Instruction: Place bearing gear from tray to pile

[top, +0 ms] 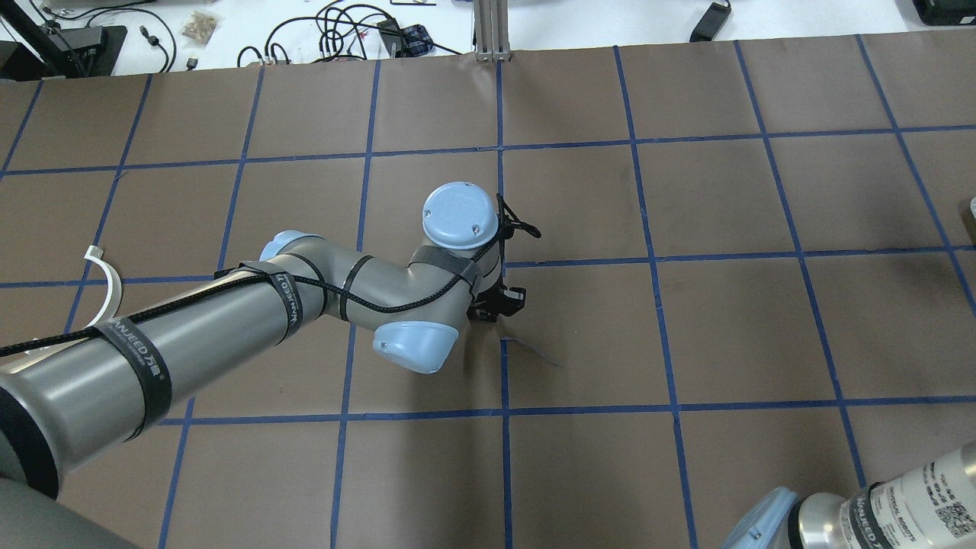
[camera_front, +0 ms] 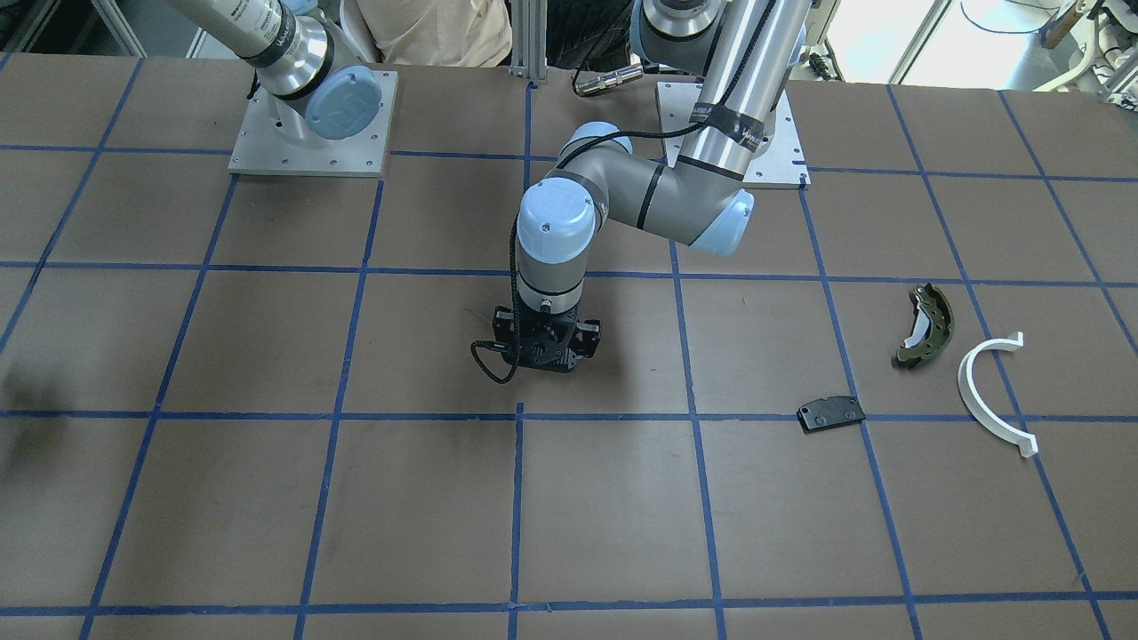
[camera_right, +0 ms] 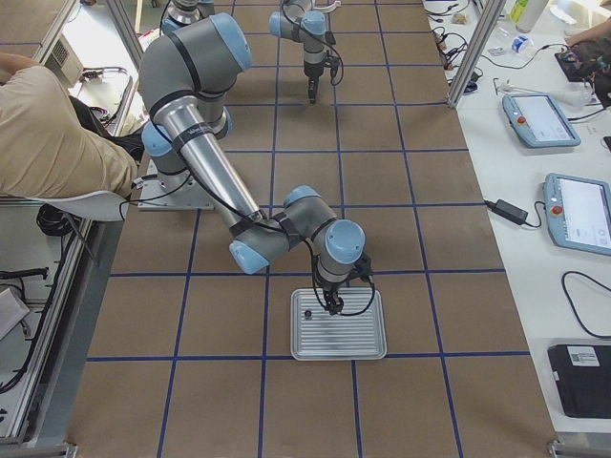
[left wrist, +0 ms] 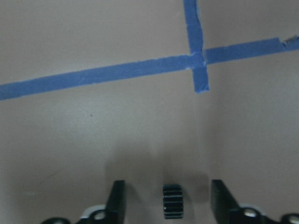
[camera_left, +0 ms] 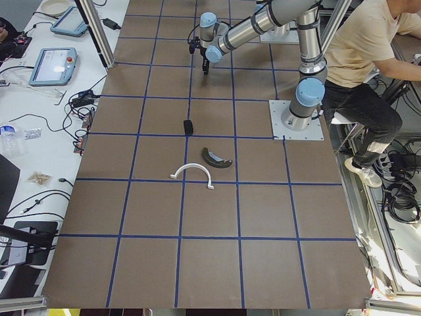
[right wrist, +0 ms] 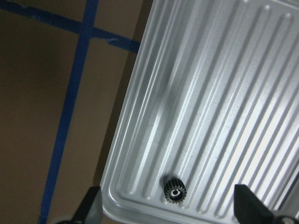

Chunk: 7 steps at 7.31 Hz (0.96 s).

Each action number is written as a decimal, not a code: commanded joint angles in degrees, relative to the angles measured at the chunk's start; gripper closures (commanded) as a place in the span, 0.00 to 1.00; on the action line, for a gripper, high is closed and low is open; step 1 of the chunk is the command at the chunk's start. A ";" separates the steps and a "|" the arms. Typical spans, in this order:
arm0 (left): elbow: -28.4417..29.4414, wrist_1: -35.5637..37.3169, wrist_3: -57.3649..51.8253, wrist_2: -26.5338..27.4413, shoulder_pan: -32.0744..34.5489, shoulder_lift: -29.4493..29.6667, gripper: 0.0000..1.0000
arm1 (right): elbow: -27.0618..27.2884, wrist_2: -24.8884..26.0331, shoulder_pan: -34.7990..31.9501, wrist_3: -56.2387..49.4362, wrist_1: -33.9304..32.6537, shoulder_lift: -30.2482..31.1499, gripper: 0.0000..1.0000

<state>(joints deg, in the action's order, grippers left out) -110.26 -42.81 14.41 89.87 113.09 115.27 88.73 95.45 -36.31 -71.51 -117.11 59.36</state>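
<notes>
Right hand (right wrist: pixel 169 209) spread over tray (right wrist: pixel 224 93), bearing gear (right wrist: pixel 173 192) below fingers (right wrist: pixel 247 207)

Olive brake shoe (camera_left: pixel 214 158) lies near white arc (camera_left: pixel 194 165).

The table (camera_front: pixel 267 498) is covered in brown paper, and a grid of blue tape lines (camera_front: pixel 516 498) is laid over it. The tray (right wrist: pixel 224 93) is seen as silver-grey with parallel ribs, and the small toothed gear (right wrist: pixel 174 192) on it is black. A second gear (left wrist: pixel 172 200), in a blurred view, seems dark with pale stripes. The brake shoe (camera_front: pixel 926 324) is olive green with a white inner part, the half-ring arc (camera_front: pixel 965 378) is white, and the flat plate (camera_front: pixel 831 413) is black.
</notes>
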 commanded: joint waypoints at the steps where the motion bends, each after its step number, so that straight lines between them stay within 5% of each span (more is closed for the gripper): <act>1: 0.05 0.10 0.27 -0.05 0.03 -0.13 1.00 | -0.23 0.09 1.85 1.97 -2.75 -3.00 0.00; 4: 2.67 -0.08 0.09 -0.05 -3.55 -2.15 1.00 | 0.57 0.70 1.86 7.44 -3.12 -3.63 0.16; 6: 4.35 -1.57 -3.22 0.48 -15.81 -2.41 1.00 | 0.56 0.97 1.86 8.05 -3.21 -4.51 0.23; 7: 6.27 -7.93 -4.72 0.31 -22.84 -3.20 1.00 | 0.65 1.58 1.86 8.14 -3.13 -4.95 0.25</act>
<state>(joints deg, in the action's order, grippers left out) -105.87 -45.56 11.72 90.19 98.51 112.75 89.27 96.46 -34.45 -63.69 -120.29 54.93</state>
